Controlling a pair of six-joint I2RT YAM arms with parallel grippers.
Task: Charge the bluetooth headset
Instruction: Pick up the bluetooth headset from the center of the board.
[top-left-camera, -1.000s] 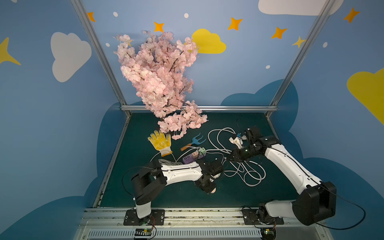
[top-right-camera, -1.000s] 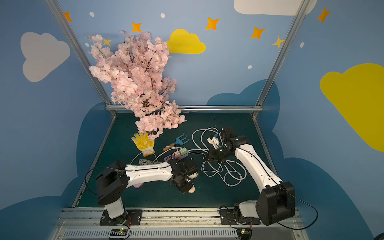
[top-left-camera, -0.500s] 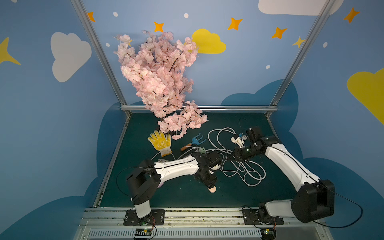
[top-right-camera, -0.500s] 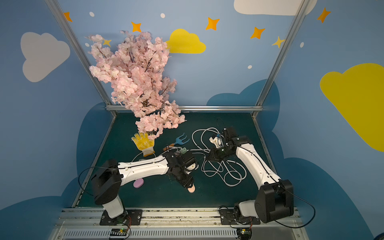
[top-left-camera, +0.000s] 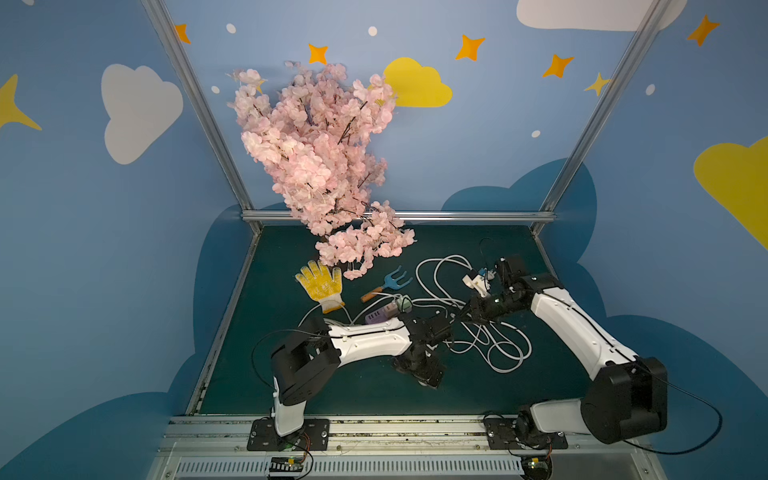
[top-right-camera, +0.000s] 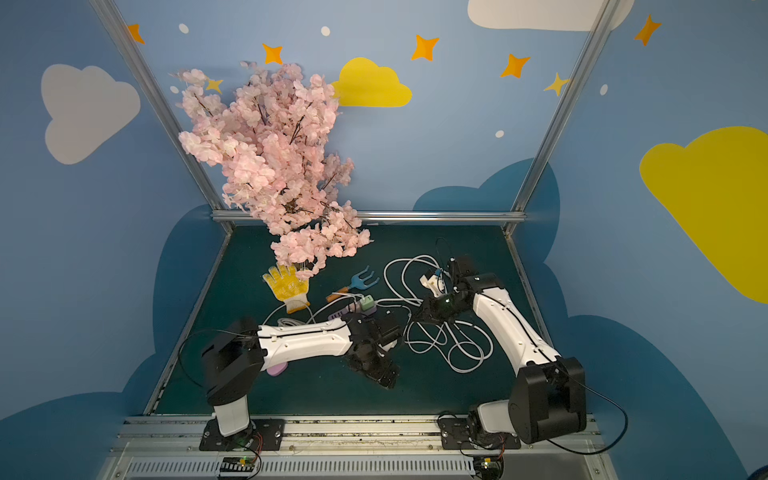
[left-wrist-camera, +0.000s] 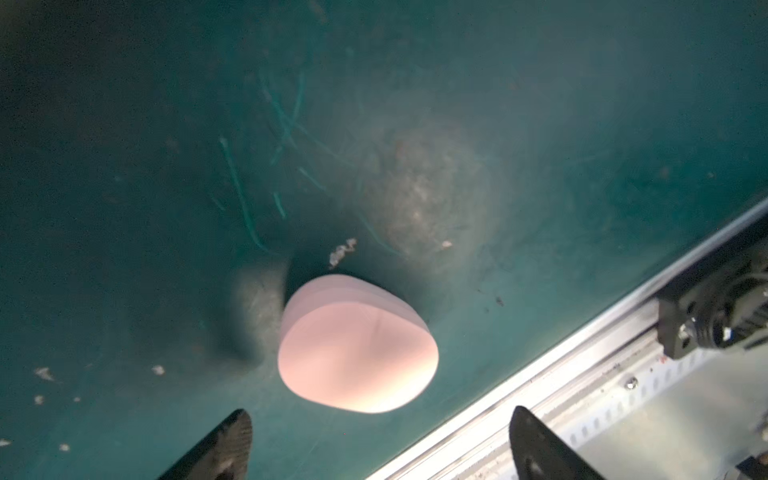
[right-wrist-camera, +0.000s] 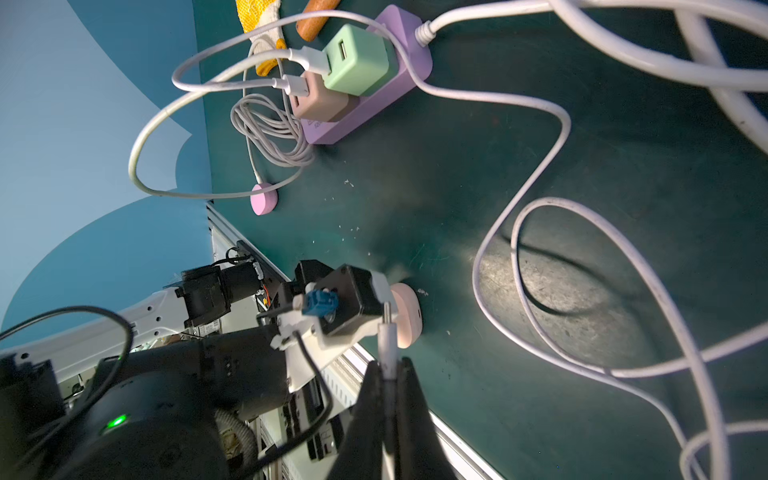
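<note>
Left hand (left-wrist-camera: 380, 428) is wide open and holds nothing. Its fingers (left-wrist-camera: 232, 436) are not touching the pink case (left-wrist-camera: 357, 345), which sits on the bench (left-wrist-camera: 124, 166) near the front edge. Right hand (right-wrist-camera: 388, 370) is pinched tight on the white plug (right-wrist-camera: 386, 332), close to the case.

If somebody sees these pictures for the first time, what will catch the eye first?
The big pink blossom branch leaning over the far side of the green table stands out most, with a yellow glove below it. Nearer, white cables loop by the right arm; the right gripper pinches a white plug, and the open left gripper hangs over a pink case.
</note>
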